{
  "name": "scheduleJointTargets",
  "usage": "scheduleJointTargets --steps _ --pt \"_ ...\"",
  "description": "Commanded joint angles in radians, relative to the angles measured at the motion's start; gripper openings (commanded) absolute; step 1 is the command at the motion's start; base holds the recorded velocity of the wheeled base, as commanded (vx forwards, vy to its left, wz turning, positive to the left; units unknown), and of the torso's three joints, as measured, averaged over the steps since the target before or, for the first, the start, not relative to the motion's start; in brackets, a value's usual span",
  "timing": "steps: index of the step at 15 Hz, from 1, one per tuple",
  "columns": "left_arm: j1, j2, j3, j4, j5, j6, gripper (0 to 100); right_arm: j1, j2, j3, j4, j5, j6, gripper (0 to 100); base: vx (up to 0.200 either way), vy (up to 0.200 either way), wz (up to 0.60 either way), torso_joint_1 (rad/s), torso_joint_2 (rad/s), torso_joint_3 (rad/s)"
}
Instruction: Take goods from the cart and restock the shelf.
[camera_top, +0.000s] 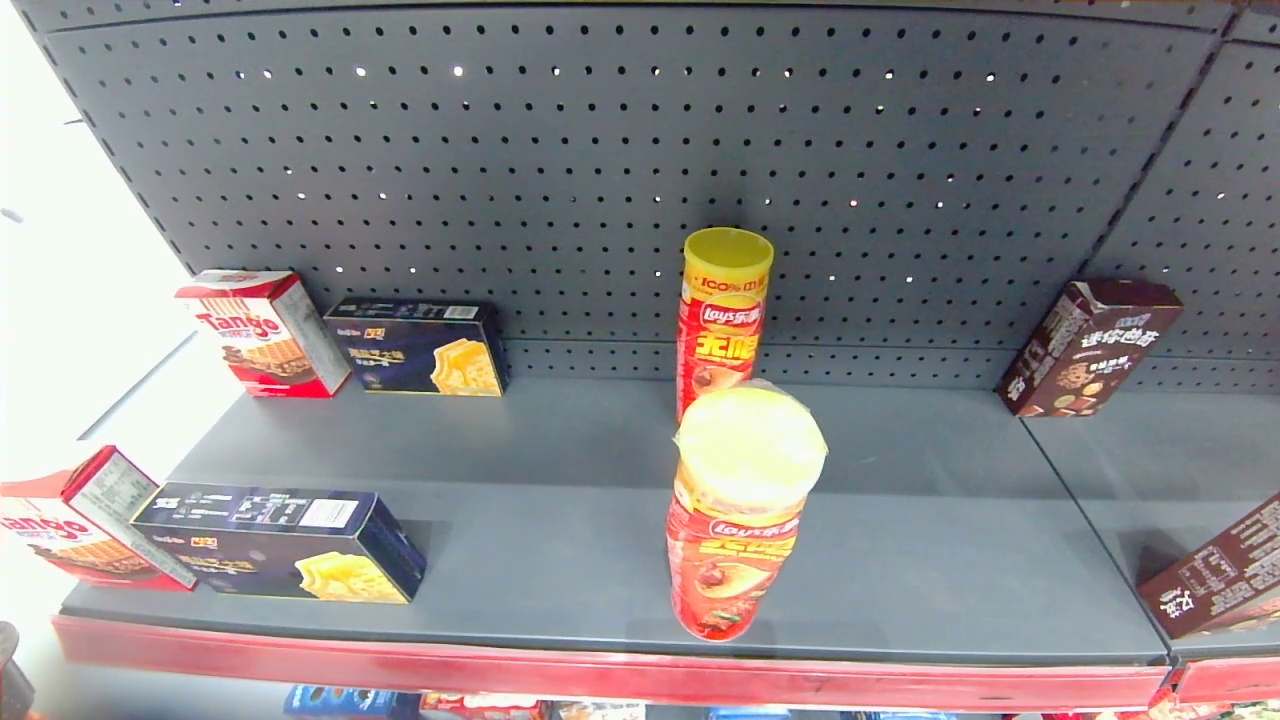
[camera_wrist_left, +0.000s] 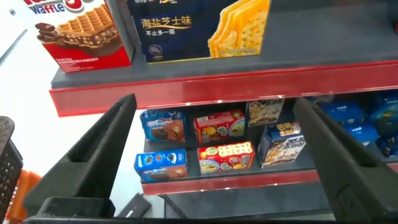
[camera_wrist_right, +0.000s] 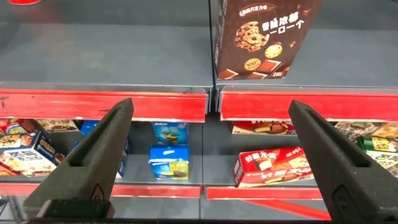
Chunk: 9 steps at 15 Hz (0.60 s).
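Two red chip cans with yellow lids stand upright on the grey shelf (camera_top: 560, 450), one near the front (camera_top: 740, 520) and one behind it by the pegboard (camera_top: 722, 320). My left gripper (camera_wrist_left: 214, 102) is open and holds nothing. It hangs in front of the shelf's red front edge (camera_wrist_left: 217, 93), below a wafer box (camera_wrist_left: 81, 31) and a dark blue cracker box (camera_wrist_left: 199, 28). My right gripper (camera_wrist_right: 211, 104) is also open and holds nothing, in front of the red edge (camera_wrist_right: 155, 102) and below a brown chocolate box (camera_wrist_right: 264, 37).
Red wafer boxes (camera_top: 262, 332) and dark blue cracker boxes (camera_top: 280, 545) line the shelf's left side, and brown chocolate boxes (camera_top: 1090, 345) stand at the right. The lower shelf holds several small snack boxes (camera_wrist_left: 161, 165) (camera_wrist_right: 267, 168). A black mesh edge (camera_wrist_left: 6, 168) shows beside the left gripper.
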Motion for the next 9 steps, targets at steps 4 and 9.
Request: scheduleJointTargets --steps 4,9 --pt "0.001 0.000 0.003 -0.003 0.004 -0.002 100 0.000 0.000 0.000 -0.002 0.006 0.021 100 0.000 0.000 0.00 0.000 0.00 0.000" --pt "0.001 0.000 0.003 -0.003 0.001 0.001 100 0.000 0.000 0.000 0.000 0.006 0.018 100 0.000 0.000 -0.12 0.000 0.00 0.000"
